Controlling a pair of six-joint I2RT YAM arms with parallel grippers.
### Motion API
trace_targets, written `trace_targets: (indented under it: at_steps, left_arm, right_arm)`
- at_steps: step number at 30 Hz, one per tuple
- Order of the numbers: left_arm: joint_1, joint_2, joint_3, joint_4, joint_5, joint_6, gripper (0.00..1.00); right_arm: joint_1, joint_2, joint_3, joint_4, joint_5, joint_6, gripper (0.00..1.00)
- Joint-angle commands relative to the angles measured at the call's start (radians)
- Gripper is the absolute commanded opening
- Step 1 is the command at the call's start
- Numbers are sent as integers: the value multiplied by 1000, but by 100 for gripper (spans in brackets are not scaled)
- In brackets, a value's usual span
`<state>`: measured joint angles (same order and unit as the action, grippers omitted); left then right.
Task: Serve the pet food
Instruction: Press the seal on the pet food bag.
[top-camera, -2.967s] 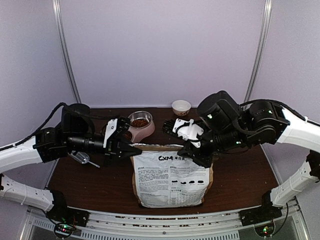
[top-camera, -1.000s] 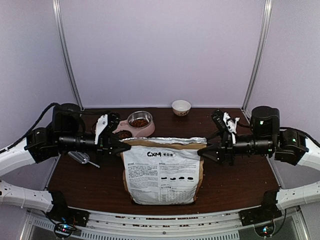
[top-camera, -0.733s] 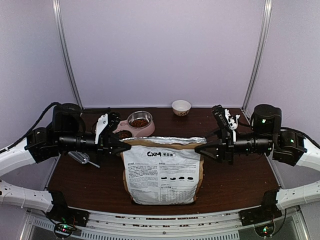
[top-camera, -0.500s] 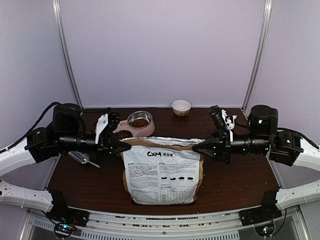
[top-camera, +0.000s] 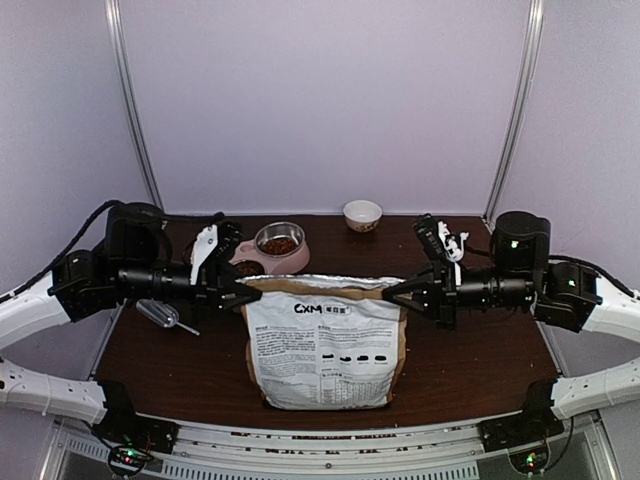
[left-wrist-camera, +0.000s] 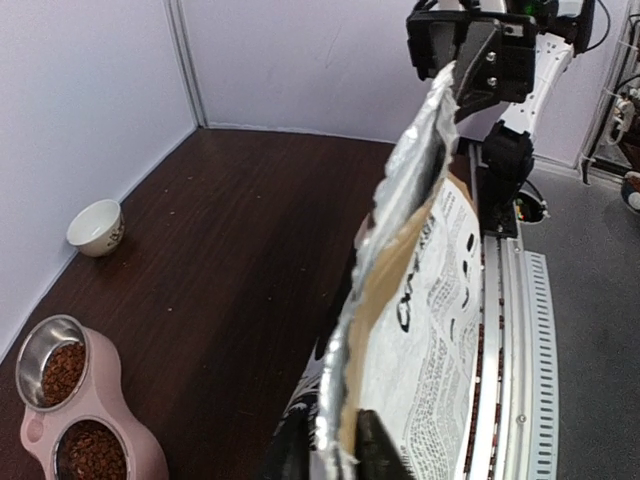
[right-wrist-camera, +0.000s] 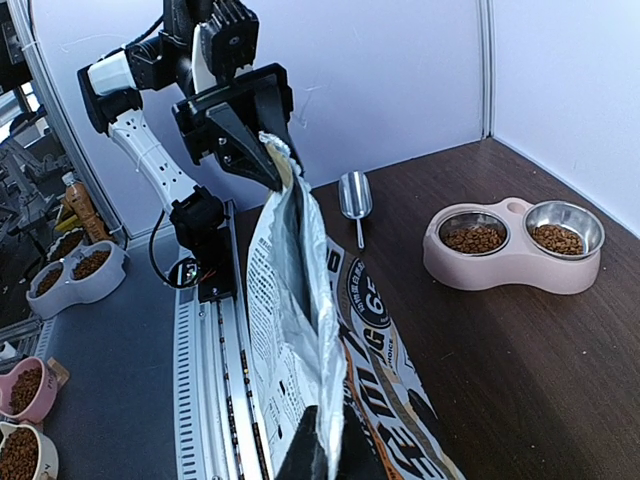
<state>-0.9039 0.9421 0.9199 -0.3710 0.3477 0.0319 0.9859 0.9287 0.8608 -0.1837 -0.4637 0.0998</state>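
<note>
while my left jaws open and right jaws pinch tight a top corner of the bag (top-camera: 327, 345), upright on the counter (top-camera: 480, 350), pet food (top-camera: 281, 245) lies in the pink feeder (top-camera: 292, 264) behind. i judge bag-handling underway; next, both arms must move together.

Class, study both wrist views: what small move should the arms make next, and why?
Probably ease the bag down, mouth pressed flat: the left gripper is opening and the right gripper pinches one of its top corners, and the pink feeder already holds kibble.
</note>
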Motion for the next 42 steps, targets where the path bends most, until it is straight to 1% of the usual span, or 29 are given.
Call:
trace_targets:
  at_steps: [1,2,3,4,6,8,11,13,15,18,21,23,26,31,33,36,37,41,42]
  left_arm:
    - [18,28,121,-61,-67,16,41]
    - [14,47,160,-91,-76,18,51]
    - [1,69,204,-123,-95,21,58]
    - [-23,98,246,-158,-124,27,64]
    - [-91,161,339,-218,-184,42,69]
    - [-156,234,447,-256,-216,45,72]
    - [-218,356,563,-290,-205,32,75]
    - [-239,434,629,-310,-188,22,78]
    - [-255,520,696,-338,-165,19,79]
    - [-273,601,783,-368,-125,17,79]
    - [-281,661,833,-376,-87,15,78]
    - [-286,701,871,-402,-62,17,75]
    - [-294,741,907,-433,-57,22,66]
    - [-296,761,910,-440,-60,24,42]
    - [-296,769,913,-447,-61,26,35]
    - [-295,773,913,-455,-61,33,30]
    - [-296,773,913,-457,-62,35,27]
    - [-296,773,912,-460,-73,47,8]
    - [-296,773,912,-460,-74,49,2]
  right_arm:
    - [-4,-25,-6,15,31,-15,0]
    - [-4,-33,-9,17,34,-15,0]
    - [-3,-42,-14,20,36,-18,0]
    - [-4,-48,-19,24,38,-18,0]
    - [-3,-60,-30,37,39,-18,0]
    - [-4,-69,-41,54,41,-18,0]
    - [-4,-84,-53,65,44,-21,0]
    - [-4,-89,-55,64,43,-26,0]
    - [-4,-92,-57,63,42,-28,0]
    - [-3,-98,-56,70,39,-29,0]
    - [-3,-101,-61,79,34,-33,0]
    - [-3,-99,-65,83,34,-35,0]
    - [-4,-104,-71,91,35,-35,0]
    - [-4,-117,-79,101,39,-33,0]
    - [-3,-121,-79,102,40,-34,0]
    - [-4,-127,-78,98,42,-35,0]
    - [-4,-128,-78,96,43,-35,0]
    - [-4,-129,-78,96,43,-36,0]
    - [-4,-128,-78,94,45,-35,0]
